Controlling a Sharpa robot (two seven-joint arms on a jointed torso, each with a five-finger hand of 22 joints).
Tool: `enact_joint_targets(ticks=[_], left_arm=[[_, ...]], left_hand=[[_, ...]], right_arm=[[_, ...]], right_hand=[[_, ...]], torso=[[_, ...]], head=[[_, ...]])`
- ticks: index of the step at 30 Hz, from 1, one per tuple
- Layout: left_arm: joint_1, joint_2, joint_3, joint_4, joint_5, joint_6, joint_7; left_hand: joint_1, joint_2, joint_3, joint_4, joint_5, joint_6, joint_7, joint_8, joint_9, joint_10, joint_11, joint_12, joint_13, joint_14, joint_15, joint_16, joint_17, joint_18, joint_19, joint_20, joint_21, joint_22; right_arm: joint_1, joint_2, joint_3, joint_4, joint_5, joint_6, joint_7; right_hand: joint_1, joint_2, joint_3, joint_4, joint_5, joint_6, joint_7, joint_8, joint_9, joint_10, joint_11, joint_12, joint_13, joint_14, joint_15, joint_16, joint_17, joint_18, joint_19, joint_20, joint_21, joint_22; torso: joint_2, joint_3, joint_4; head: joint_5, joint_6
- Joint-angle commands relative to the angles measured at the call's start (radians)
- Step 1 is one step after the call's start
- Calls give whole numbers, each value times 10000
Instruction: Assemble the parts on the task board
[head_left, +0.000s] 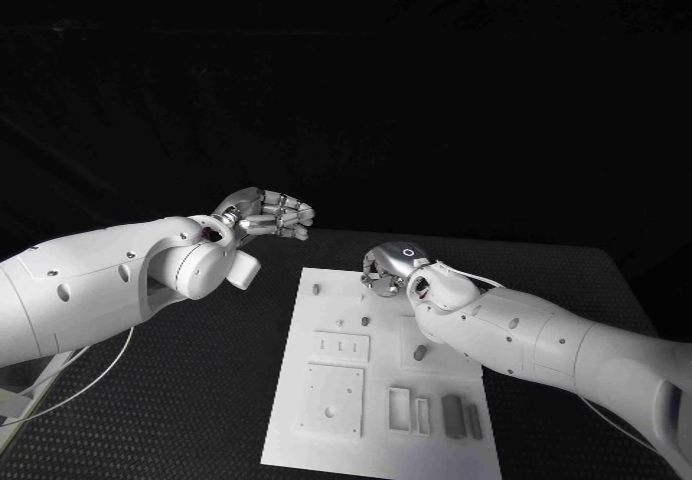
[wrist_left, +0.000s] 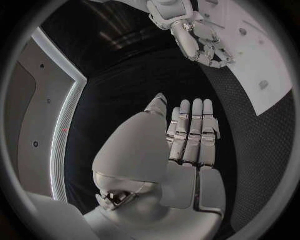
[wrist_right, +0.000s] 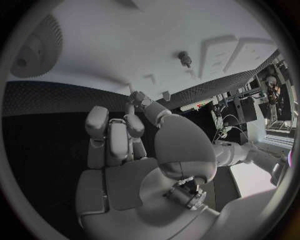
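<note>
Black desk w/ white board in middle, small grey parts on board, right hand over board's far edge, fingers curled, grip can't tell, left hand off board's far left corner, fingers straight, holding nothing.

Your left hand is raised, fingers extended together, holding nothing. Your right hand points downward, fingers curled, thumb meeting a fingertip; contents indeterminate.

We saw bare desk left of the board, open for passing. The right hand hung over the board's far end, its arm crossing the board's right edge.
</note>
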Motion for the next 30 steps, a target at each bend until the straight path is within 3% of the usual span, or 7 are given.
enact_joint_targets(ticks=[1,10,16,30], left_arm=[[25,7,6,36,-65,45,119],[26,15,5,9,-65,49,116],[26,19,5,21,-65,46,116],[26,14,5,14,-65,44,112]], left_hand=[[-73,-43,10,-6,-44,57,104,-38,15,-77,2,-56,11,72,17,-41,15,182,40,-3,-68,-11],[-73,-47,12,-6,-46,59,105,-43,18,-76,2,-58,15,75,17,-50,24,181,44,-3,-74,-13],[-75,-47,14,-5,-47,60,105,-47,21,-76,3,-60,17,77,17,-57,30,180,47,-3,-79,-14],[-78,-51,16,-5,-49,62,105,-54,25,-77,3,-64,22,80,17,-70,42,179,52,-4,-89,-17]], right_arm=[[1,-1,-2,-43,46,56,16],[3,-83,-2,-30,129,98,32],[0,-33,-2,-4,213,188,77],[-1,3,-2,-24,270,342,5]], right_hand=[[72,-2,78,-10,67,315,82,3,14,53,18,-56,5,-37,-63,51,-11,1199,53,5,39,154],[66,-3,84,-11,67,312,83,-3,15,58,19,-59,9,-38,-61,51,-18,1199,53,4,38,153],[60,0,89,-10,67,309,85,-7,15,56,20,-67,4,-40,-60,50,-24,1199,54,4,38,152],[40,1,97,-9,67,293,89,-22,15,44,25,-93,-14,-52,-57,43,-50,1199,51,6,35,149]], torso=[[9,0,-1],[17,-1,-40],[20,17,-8],[2,-6,-13]], head=[[12,-27],[30,-86],[18,-114],[23,-142]])
